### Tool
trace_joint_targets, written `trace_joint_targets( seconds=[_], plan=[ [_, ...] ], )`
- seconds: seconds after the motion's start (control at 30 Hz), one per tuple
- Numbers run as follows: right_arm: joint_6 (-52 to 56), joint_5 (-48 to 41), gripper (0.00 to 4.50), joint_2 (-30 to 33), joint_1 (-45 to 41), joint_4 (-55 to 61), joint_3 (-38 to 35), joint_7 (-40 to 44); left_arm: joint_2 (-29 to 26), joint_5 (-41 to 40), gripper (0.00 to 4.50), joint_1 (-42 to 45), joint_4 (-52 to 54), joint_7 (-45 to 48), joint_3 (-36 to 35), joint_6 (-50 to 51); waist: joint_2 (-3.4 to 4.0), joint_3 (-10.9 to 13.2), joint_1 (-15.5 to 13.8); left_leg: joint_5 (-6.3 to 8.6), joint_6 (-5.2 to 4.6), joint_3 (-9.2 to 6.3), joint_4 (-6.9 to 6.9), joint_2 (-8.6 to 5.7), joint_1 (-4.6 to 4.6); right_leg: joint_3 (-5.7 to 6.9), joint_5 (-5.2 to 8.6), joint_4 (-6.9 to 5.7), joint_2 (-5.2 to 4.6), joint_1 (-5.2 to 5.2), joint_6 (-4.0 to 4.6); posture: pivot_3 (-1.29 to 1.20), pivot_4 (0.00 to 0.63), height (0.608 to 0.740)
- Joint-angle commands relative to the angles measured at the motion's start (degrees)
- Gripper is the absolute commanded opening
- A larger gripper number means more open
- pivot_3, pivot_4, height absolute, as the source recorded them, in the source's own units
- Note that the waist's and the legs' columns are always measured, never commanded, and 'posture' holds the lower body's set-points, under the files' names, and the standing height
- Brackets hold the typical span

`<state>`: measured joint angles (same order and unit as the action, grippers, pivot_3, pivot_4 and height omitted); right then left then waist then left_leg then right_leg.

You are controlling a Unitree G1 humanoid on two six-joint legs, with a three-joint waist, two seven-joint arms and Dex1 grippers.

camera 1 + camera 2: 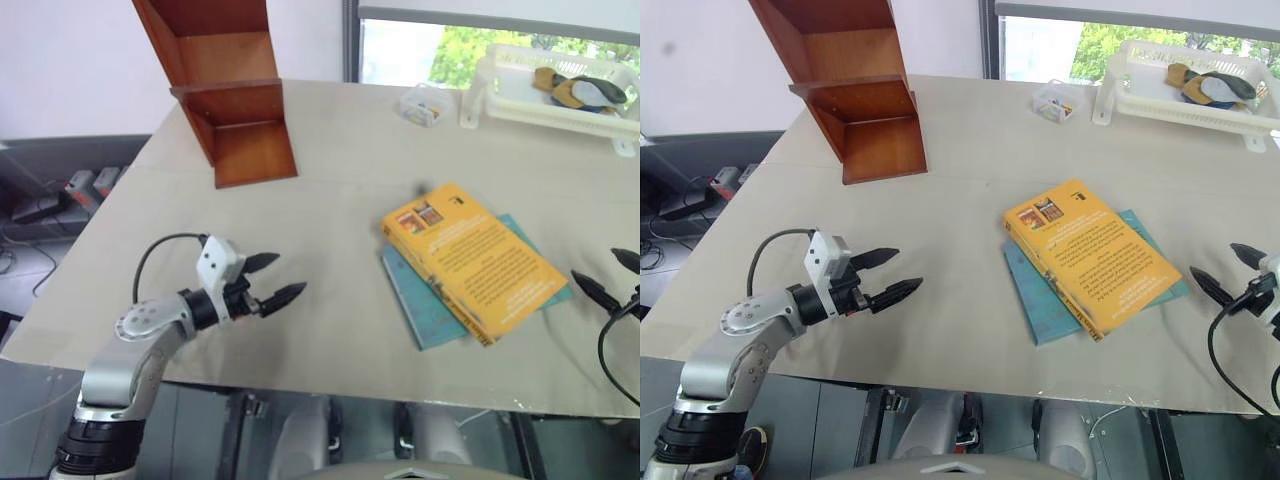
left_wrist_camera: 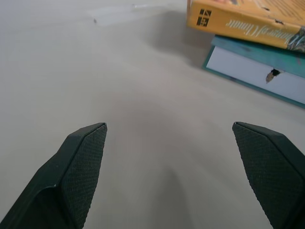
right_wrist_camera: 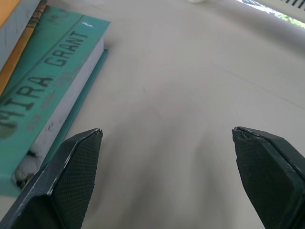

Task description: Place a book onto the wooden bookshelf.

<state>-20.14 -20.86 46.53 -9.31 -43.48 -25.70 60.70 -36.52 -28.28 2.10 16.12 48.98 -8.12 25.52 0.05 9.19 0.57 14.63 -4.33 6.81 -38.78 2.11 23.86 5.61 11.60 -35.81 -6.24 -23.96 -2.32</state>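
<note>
The thick yellow-orange book lies flat on the table, stacked on a thinner teal-blue book; its spine faces my left gripper. The reddish-brown wooden bookshelf stands at the table's far left. My left gripper hovers open over the table's near left, well left of the books, nothing between its fingers. At the right edge my right gripper is open and empty, just right of the books, with the teal book's white page edge close beside one finger.
A white plastic basket with some items stands at the far right. A small clear box sits left of it. Bare tabletop stretches between the shelf and the books. Cables and gear lie on the floor to the left.
</note>
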Motion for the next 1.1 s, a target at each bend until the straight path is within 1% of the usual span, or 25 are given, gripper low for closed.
trace_joint_targets(
  seconds=[0.03,0.2,0.3,0.43,0.63,0.7,0.87,1.1],
  plan=[
    [2.17,-2.5,4.5,1.29,2.72,5.01,-2.65,-0.21,-0.19,0.08,4.45,0.6,-0.33,1.01,0.21,-1.45,0.0,0.0,0.0,0.0,0.0,0.0,0.0,0.0,0.0,0.0,0.0,0.0,0.0,0.0,0.0,0.0,0.15,0.712],
    [6.57,-3.6,4.5,1.73,8.09,10.93,-3.6,-0.62,-0.35,0.15,4.45,1.23,-1.06,1.84,0.54,-1.77,0.0,0.0,-0.12,0.0,0.0,-0.02,0.01,0.01,0.0,-0.01,0.0,0.0,-0.01,0.0,0.0,0.0,0.15,0.712],
    [6.86,-2.78,4.5,1.36,8.84,12.46,-3.82,-2.57,-0.52,0.2,4.45,1.47,-1.4,2.27,0.74,-1.88,0.0,0.0,-0.07,0.01,-0.01,-0.02,0.01,0.01,0.0,-0.04,0.09,0.0,-0.02,-0.01,-0.15,0.0,0.15,0.712],
    [6.73,-1.79,4.5,-0.98,8.75,14.36,-2.23,-5.35,-0.61,0.37,4.45,1.87,-1.9,2.66,0.98,-2.1,0.0,0.0,0.07,0.03,-0.04,-0.04,0.01,0.02,-0.02,-0.07,0.1,0.0,-0.01,-0.02,-0.16,0.0,0.15,0.712],
    [11.48,-4.75,4.5,-5.45,9.98,22.26,0.1,-4.21,-0.76,0.21,4.45,1.46,-1.82,2.77,0.65,-2.29,0.01,0.0,-0.01,0.0,0.0,-0.04,0.08,0.01,-0.01,-0.13,0.06,0.0,-0.01,-0.03,-0.08,0.0,0.15,0.712],
    [13.28,-5.35,4.5,-7.48,10.28,25.53,1.9,-4.2,-0.83,0.35,4.45,1.26,-1.83,2.74,0.47,-2.6,0.0,0.0,-0.03,0.0,0.0,-0.04,0.07,0.01,0.0,-0.12,0.03,0.0,-0.01,-0.03,-0.04,0.0,0.15,0.712],
    [14.19,-4.35,4.5,-12.09,8.3,28.52,5.53,-6.19,0.36,-2.73,4.45,2.11,-2.44,2.81,-2.21,-3.16,0.0,0.0,0.1,0.0,-0.01,-0.07,0.08,0.02,-0.01,-0.11,0.01,0.0,0.0,-0.04,-0.01,0.0,0.15,0.712],
    [14.97,-3.42,4.5,-14.92,5.62,29.39,9.41,-6.9,0.01,-4.94,4.45,1.53,-1.91,4.76,-3.26,-2.84,0.01,0.01,-0.01,0.0,0.02,-0.05,0.08,0.01,0.0,-0.03,0.0,0.0,0.0,-0.06,0.01,0.0,0.15,0.712]
  ],
)
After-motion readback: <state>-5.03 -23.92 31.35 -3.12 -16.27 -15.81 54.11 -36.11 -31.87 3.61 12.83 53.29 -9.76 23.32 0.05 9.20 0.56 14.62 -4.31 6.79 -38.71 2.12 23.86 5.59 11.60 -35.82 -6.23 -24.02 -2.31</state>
